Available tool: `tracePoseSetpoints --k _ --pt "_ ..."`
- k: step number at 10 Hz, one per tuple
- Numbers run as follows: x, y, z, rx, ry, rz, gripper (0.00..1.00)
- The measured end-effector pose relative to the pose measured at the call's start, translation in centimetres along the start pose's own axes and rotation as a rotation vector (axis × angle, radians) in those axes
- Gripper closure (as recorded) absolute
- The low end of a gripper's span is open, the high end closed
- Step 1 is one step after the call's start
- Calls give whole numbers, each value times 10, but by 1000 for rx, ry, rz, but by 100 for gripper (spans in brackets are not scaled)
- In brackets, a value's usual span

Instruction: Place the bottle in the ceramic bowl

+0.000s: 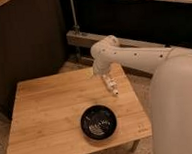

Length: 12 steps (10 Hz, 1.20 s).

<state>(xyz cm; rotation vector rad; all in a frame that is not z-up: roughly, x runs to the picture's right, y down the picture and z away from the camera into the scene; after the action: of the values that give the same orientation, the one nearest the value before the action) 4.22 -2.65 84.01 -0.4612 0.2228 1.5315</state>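
Observation:
The small whitish bottle [110, 85] lies on the wooden table [47, 110] near its far right edge, with its white cap toward the front. The glossy black ceramic bowl [98, 122] with pale swirl marks stands at the front right of the table, a little in front of the bottle. My gripper [100, 71] hangs from the white arm [138, 58] just behind and above the bottle's far end. It does not touch the bottle. The bowl holds nothing.
The arm reaches in from the right, and the robot's large white body [177, 110] fills the right side. A dark cabinet [26, 42] stands behind the table on the left, and a low shelf beam [86, 39] runs behind it.

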Motion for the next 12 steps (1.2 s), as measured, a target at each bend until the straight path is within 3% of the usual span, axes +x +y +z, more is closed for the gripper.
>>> tracePoseSetpoints --k 3,4,6,7,9,12 --pt "-21 -61 12 -142 -68 -115 20" --pt "-32 -92 15 -218 -122 -164 20" --pt "-38 -112 16 -253 -161 -185 20" --pt "-38 -115 17 -252 -160 -186 20" --pt "-40 -101 22 -269 -135 -205 20" --pt "-67 -90 43 -316 -87 -252 20"
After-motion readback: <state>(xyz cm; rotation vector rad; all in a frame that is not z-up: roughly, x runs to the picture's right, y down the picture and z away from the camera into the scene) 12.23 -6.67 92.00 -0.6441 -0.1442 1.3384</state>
